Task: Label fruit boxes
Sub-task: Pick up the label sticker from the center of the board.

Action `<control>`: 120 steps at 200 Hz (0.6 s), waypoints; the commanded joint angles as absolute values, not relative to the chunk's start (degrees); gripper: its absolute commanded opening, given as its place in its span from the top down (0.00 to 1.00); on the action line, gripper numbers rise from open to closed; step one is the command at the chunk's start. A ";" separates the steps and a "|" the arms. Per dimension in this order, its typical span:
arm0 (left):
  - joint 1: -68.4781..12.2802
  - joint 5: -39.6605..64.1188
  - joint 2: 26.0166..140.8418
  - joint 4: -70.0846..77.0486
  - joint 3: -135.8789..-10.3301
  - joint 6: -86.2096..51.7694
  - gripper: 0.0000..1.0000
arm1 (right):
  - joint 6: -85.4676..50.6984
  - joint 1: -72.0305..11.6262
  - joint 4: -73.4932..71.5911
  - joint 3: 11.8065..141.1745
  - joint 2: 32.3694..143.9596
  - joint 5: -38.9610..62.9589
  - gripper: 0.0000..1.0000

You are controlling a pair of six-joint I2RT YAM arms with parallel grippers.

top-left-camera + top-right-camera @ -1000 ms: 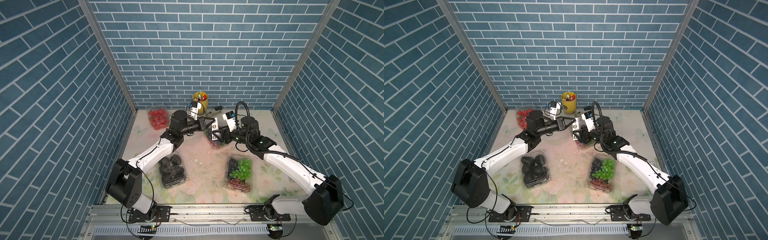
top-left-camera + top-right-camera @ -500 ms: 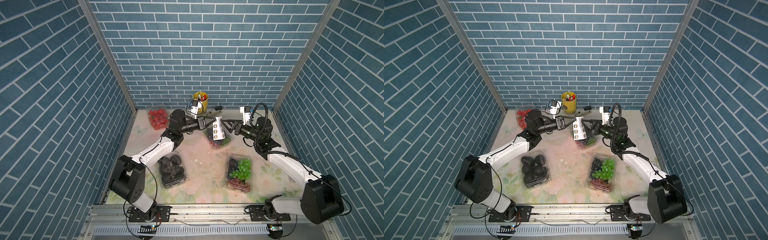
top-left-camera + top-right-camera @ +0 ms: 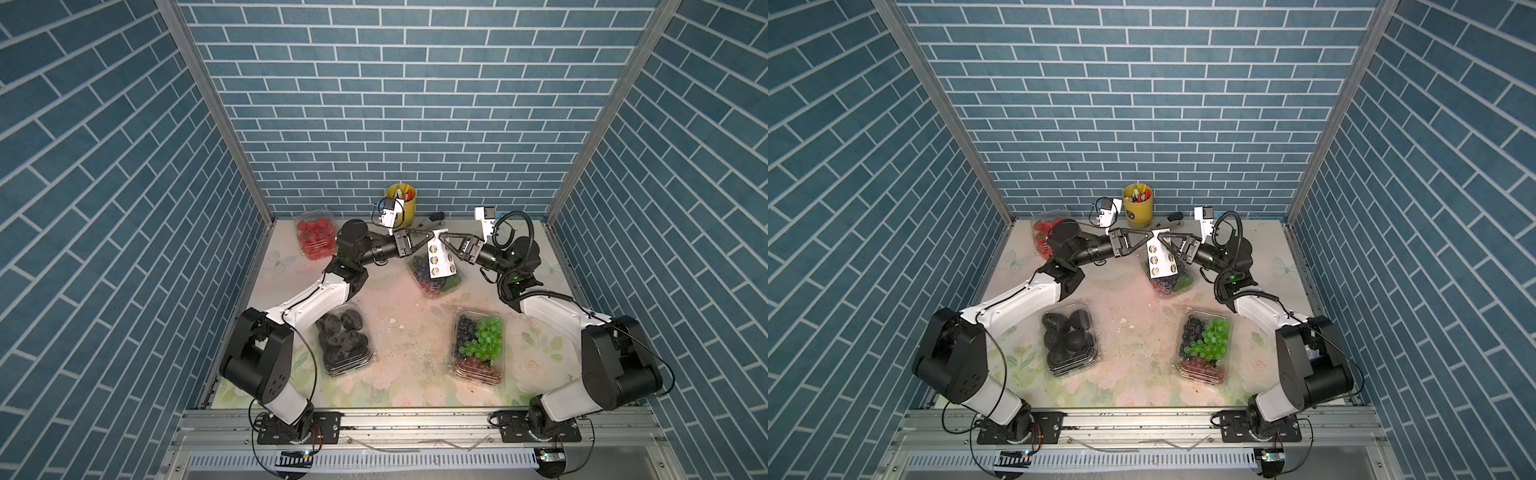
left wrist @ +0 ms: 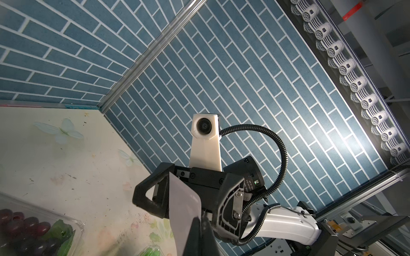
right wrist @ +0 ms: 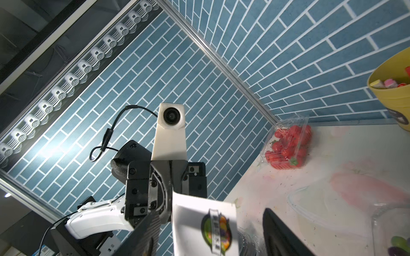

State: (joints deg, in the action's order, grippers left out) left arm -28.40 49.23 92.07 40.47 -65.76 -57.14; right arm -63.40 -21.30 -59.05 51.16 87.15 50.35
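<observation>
Moved: the right arm has shifted slightly to the right, its claw still reaching in beside the sticker sheet. All four boxes lie where they did.
Left claw (image 3: 430, 237): pressed together on the top corner of the sticker sheet (image 3: 440, 259), which hangs down from it.
Right claw (image 3: 445, 239): spread, facing the left claw. In the right wrist view its fingers (image 5: 281, 235) stand either side of the sheet's top edge; whether one touches it, I cannot tell.
Sticker sheet: in the air over the dark grape box, round stickers toward the top views.
Strawberry box (image 3: 316, 235): far left corner.
Dark grape box: middle, toward the far edge.
Black fruit box (image 3: 343, 338): near the left edge, toward the front.
Mixed grape box (image 3: 478, 347): right of centre, toward the front.
Yellow cup (image 3: 405, 203): far edge, middle.
</observation>
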 commanded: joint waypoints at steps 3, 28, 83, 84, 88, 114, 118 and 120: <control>-28.04 50.45 93.15 42.83 -67.46 -58.25 1.00 | -70.34 -21.12 -69.57 53.58 87.01 54.35 0.32; -27.89 50.46 93.51 42.37 -67.81 -58.33 1.00 | -70.32 -21.03 -69.74 52.62 85.66 54.76 0.47; -27.77 50.56 93.27 42.87 -67.77 -58.74 1.00 | -69.60 -20.83 -67.60 52.89 85.51 55.09 0.70; -27.77 50.55 93.31 42.88 -67.77 -58.73 1.00 | -69.52 -20.83 -67.55 52.90 85.51 55.10 0.70; -27.82 50.57 93.19 42.96 -67.76 -58.82 1.00 | -69.40 -20.83 -67.43 52.87 85.50 55.18 0.71; -27.45 50.67 93.14 43.78 -67.63 -59.60 1.00 | -68.82 -20.69 -66.80 52.06 85.55 55.27 0.74; -27.37 50.66 93.16 44.27 -67.55 -59.91 1.00 | -68.81 -20.66 -66.80 51.96 85.47 55.28 0.74; -27.36 50.68 93.16 44.40 -67.58 -60.00 1.00 | -68.75 -20.65 -66.82 51.86 85.44 55.28 0.75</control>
State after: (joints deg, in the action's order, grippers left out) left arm -28.01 49.60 93.45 41.23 -66.30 -58.98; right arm -68.16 -20.93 -65.08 51.16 86.83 54.08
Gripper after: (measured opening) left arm 0.044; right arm 0.272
